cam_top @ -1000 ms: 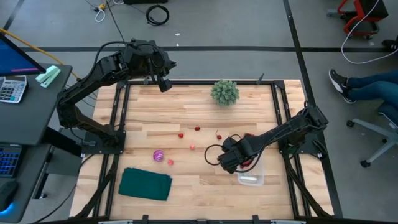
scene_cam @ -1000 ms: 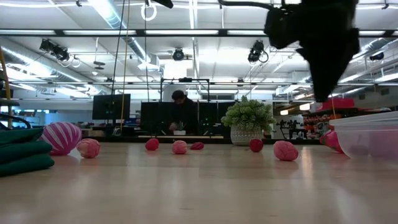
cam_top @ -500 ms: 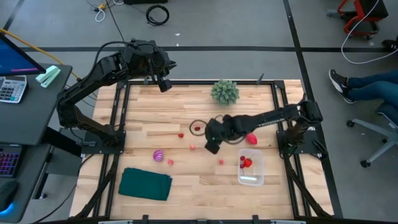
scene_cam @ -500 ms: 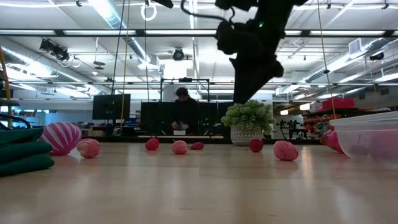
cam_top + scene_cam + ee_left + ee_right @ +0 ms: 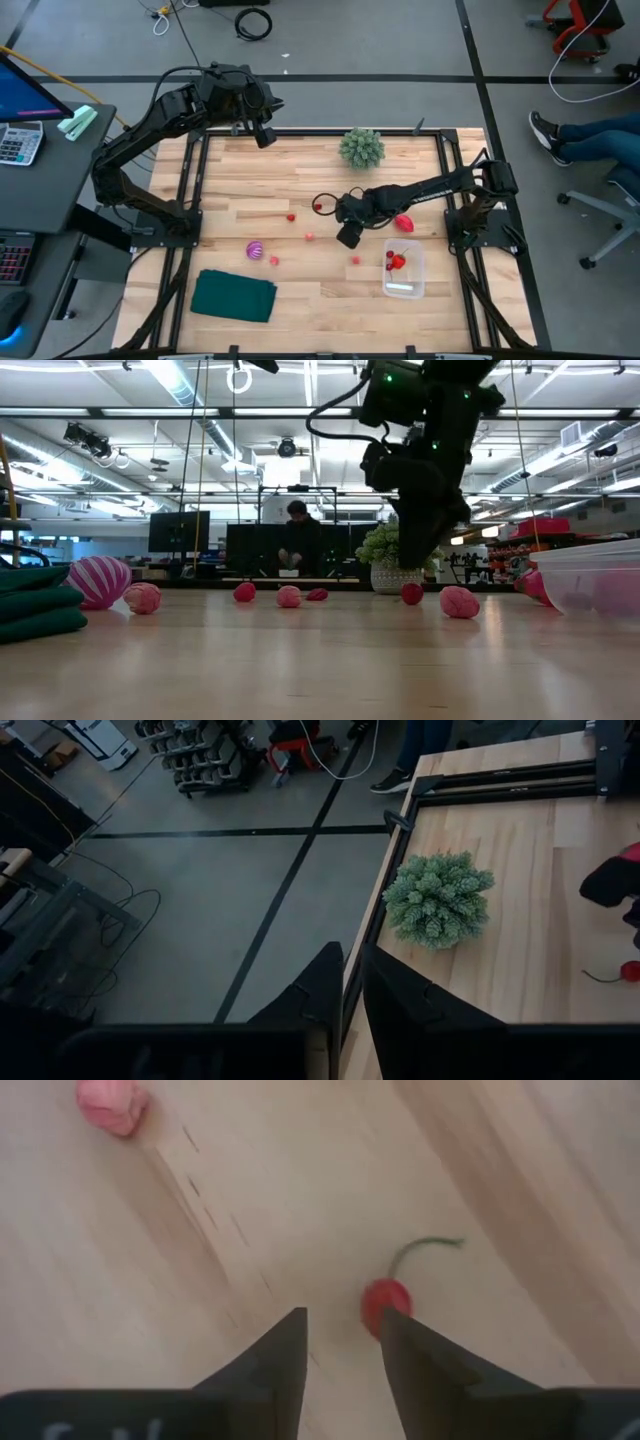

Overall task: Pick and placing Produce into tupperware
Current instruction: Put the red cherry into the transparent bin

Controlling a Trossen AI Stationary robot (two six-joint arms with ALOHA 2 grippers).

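The left gripper (image 5: 262,133) waits narrowly parted and empty beyond the bench's (image 5: 240,180) far edge, left of the tupperware (image 5: 403,272). Nearer the tupperware, the right gripper (image 5: 340,1342), narrowly parted and empty, hovers beside a red stemmed cherry (image 5: 386,1298).

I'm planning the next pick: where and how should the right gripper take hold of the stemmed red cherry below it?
Judging by its pose, grip the cherry by its round red body, coming straight down from above. The right gripper hovers just beside it; the thin curved stem looks too slight to hold.
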